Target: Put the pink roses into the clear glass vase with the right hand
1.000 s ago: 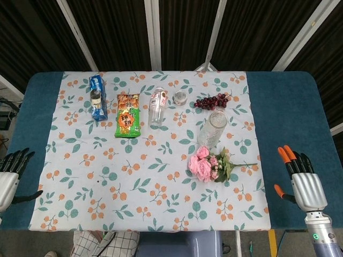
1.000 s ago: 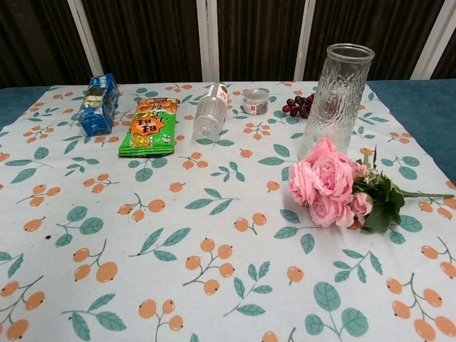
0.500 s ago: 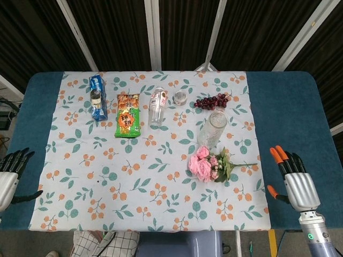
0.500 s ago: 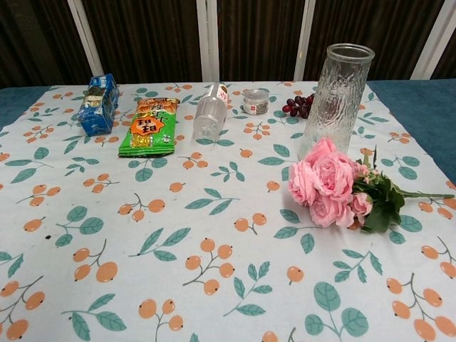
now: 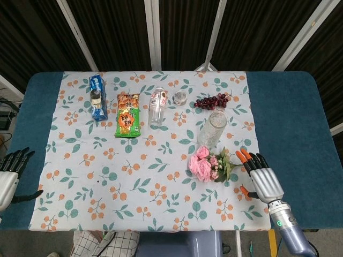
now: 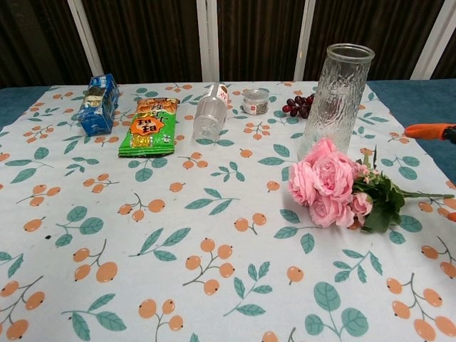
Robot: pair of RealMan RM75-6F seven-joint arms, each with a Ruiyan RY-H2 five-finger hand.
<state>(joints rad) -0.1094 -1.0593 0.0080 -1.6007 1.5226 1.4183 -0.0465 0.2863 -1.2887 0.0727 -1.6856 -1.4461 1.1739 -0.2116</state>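
Note:
A bunch of pink roses [image 5: 204,164] [image 6: 329,184] lies on the flowered cloth, green stem pointing right. Just behind it stands the clear glass vase [image 5: 214,128] [image 6: 335,98], upright and empty. My right hand [image 5: 261,178] hovers open over the cloth's right edge, close to the stem's end, holding nothing; only an orange fingertip [image 6: 426,130] of it shows in the chest view. At the table's near left edge my left hand [image 5: 9,174] rests open, far from the flowers.
Along the back sit a blue packet [image 5: 97,97], a green snack bag [image 5: 127,115], a lying plastic bottle [image 5: 157,106], a small tin [image 5: 180,98] and dark grapes [image 5: 210,101]. Blue table [image 5: 292,112] shows either side of the cloth.
My right hand has moved left from beside the table's right part to the cloth's edge near the rose stem. The left hand and all objects stayed put.

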